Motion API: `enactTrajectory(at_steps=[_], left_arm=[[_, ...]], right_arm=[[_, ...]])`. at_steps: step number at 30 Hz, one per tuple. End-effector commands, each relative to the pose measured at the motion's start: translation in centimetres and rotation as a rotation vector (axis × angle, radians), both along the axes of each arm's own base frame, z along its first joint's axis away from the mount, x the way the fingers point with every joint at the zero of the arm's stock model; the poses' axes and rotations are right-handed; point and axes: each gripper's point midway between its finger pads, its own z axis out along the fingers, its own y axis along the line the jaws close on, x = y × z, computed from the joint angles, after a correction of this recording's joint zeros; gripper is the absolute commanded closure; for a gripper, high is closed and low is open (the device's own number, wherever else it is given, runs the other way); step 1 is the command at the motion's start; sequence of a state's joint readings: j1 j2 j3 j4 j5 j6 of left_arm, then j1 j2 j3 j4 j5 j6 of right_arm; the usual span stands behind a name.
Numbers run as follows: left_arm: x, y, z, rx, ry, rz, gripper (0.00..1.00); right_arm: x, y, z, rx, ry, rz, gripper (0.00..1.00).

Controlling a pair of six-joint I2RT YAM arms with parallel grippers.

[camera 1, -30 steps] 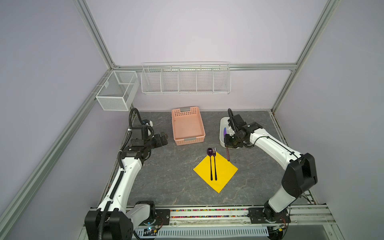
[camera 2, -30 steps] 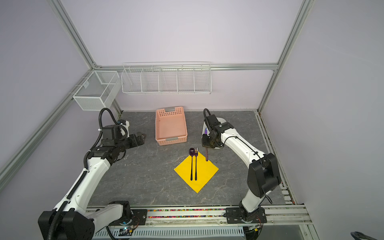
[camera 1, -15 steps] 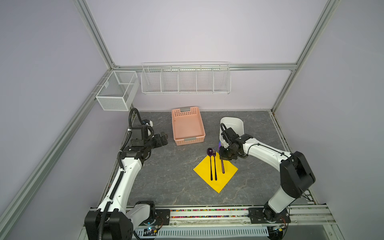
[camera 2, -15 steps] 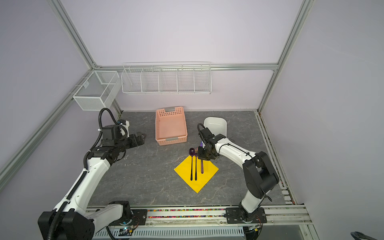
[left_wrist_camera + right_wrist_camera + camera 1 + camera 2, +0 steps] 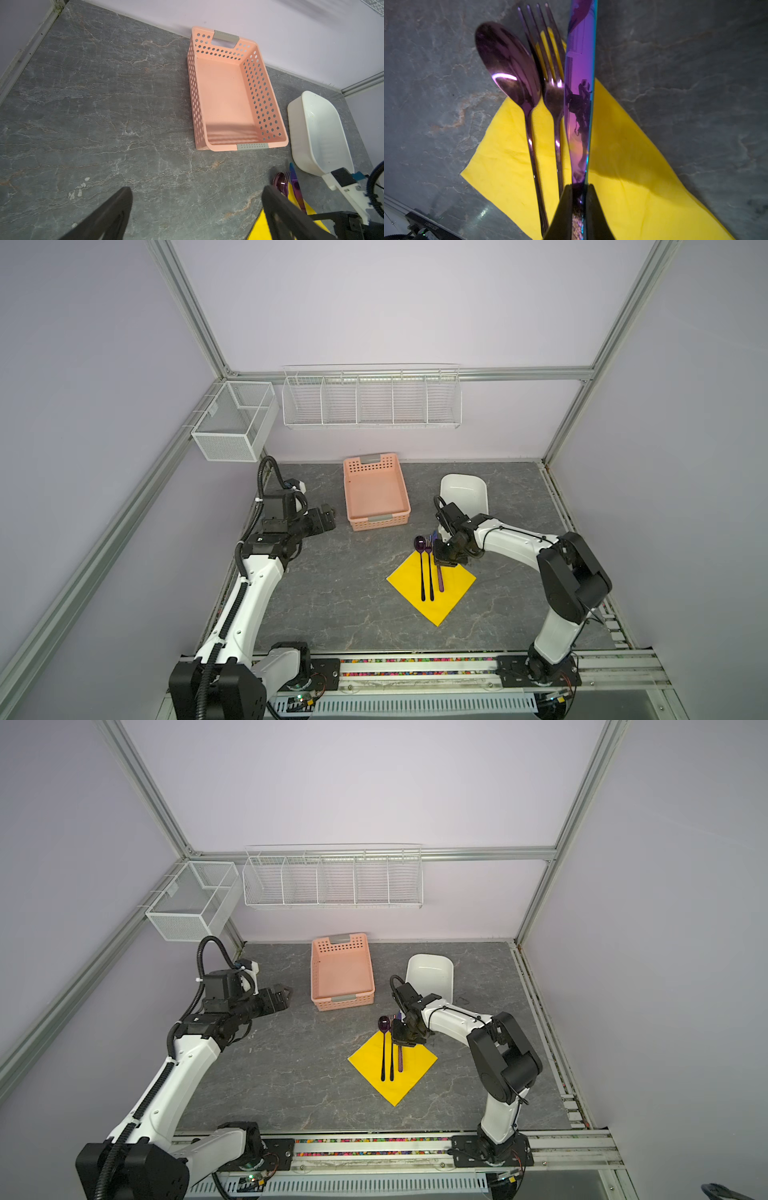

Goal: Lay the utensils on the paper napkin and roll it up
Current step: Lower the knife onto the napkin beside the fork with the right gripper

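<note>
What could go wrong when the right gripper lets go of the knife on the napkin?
1. The knife, clamped in the right gripper, sits close beside the fork; opening the jaws could knock the fork and spoon askew.
2. The gripper is low over the yellow paper napkin; pulling away might drag or crease the thin sheet.

Lilac walls (image 5: 374, 302), aluminium frame (image 5: 519, 374), grey marbled tabletop (image 5: 332, 593), white wire rack (image 5: 372, 406) on back wall
</note>
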State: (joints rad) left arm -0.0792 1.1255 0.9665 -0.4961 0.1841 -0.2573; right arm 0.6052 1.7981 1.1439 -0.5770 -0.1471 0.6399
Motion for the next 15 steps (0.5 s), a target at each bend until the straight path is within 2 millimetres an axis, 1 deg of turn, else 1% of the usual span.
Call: enactTrajectory(at_steps=[1,11,15], left_arm=[[-0.14,0.05,0.44,-0.001,-0.015,-0.004,0.03],[-0.09,0.12,0.32,0.002,-0.012,-0.001,0.03],[-0.08,0.14,0.31,0.003,-0.012,0.0,0.03]], right_arm=[[-0.59,-0.04,-1.22,-0.01,0.025,-0.002,0.93],[-0.63,-0.39,-2.03,-0.034,0.035,0.001,0.93],[-0.55,-0.43,-1.9,-0.033,0.028,-0.005,0.94]])
